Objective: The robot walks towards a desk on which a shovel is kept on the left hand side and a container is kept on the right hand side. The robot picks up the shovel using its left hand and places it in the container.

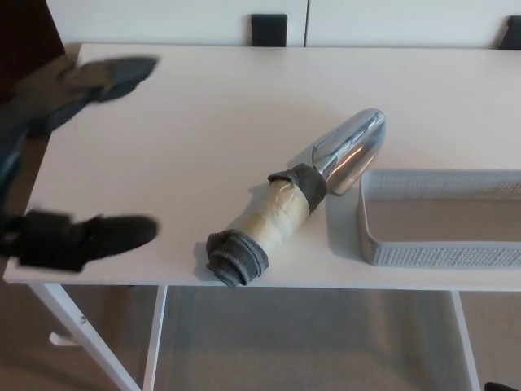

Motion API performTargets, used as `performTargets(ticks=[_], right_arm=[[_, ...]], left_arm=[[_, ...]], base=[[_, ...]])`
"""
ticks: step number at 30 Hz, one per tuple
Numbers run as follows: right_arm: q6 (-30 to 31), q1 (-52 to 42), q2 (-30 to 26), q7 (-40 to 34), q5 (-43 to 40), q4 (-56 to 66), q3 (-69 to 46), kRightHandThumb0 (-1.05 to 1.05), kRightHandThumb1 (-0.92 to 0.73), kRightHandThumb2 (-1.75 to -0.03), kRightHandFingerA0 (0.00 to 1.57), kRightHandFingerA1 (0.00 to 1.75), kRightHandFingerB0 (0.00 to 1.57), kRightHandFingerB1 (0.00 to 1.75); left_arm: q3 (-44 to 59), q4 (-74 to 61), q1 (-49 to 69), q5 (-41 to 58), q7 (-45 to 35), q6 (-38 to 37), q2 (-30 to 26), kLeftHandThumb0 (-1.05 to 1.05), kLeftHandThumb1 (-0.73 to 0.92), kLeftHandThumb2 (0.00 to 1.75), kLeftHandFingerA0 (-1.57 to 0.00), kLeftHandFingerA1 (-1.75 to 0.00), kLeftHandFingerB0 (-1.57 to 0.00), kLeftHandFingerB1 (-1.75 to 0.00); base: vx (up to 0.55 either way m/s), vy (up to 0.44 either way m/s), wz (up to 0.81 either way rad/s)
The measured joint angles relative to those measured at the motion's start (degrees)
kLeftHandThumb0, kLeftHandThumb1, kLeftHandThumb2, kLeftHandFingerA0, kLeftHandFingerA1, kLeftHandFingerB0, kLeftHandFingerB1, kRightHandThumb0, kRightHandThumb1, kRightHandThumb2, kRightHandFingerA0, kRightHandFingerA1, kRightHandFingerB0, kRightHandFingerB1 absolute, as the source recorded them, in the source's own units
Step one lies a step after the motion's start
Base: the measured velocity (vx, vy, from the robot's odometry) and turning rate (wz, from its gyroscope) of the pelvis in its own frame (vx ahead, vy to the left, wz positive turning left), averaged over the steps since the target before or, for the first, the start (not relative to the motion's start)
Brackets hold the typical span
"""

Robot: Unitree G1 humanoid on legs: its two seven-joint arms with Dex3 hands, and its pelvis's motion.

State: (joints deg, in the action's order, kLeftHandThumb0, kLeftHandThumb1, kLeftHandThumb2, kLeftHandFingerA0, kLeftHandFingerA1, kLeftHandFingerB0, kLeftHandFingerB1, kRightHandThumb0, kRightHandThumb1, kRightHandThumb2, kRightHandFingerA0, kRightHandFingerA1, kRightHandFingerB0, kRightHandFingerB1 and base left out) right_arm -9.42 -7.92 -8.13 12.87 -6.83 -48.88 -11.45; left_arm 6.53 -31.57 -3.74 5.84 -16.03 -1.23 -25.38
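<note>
At the bench's (163, 147) left edge the left hand (57, 163) hovered wide open and empty. To its right lay the shovel (297, 199), apart from it, handle end nearest, scoop slanting away beside the container (440, 254).
</note>
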Motion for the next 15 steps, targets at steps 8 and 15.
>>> performTargets(ticks=[8, 15], right_arm=[[0.01, 0.77, 0.0, 0.0, 0.04, 0.02, 0.35, -0.43, -0.54, -0.55, 0.59, 0.62, 0.39, 0.47], [0.01, 1.43, 0.0, -0.01, 0.14, 0.1, 1.03, -0.43, -0.55, -0.55, 0.61, 0.61, 0.39, 0.46]], left_arm=[[-11.7, 7.27, -11.85, -6.81, 0.4, 3.22, 3.84, -0.72, 0.47, 0.56, -0.09, -0.29, -0.14, -0.25], [-20.92, 14.74, -16.65, -13.2, 1.76, 6.57, 8.34, -0.63, 0.4, 0.79, -0.02, -0.19, -0.08, -0.22]], base=[[0.0, 0.0, 0.0], [0.0, 0.0, 0.0]])
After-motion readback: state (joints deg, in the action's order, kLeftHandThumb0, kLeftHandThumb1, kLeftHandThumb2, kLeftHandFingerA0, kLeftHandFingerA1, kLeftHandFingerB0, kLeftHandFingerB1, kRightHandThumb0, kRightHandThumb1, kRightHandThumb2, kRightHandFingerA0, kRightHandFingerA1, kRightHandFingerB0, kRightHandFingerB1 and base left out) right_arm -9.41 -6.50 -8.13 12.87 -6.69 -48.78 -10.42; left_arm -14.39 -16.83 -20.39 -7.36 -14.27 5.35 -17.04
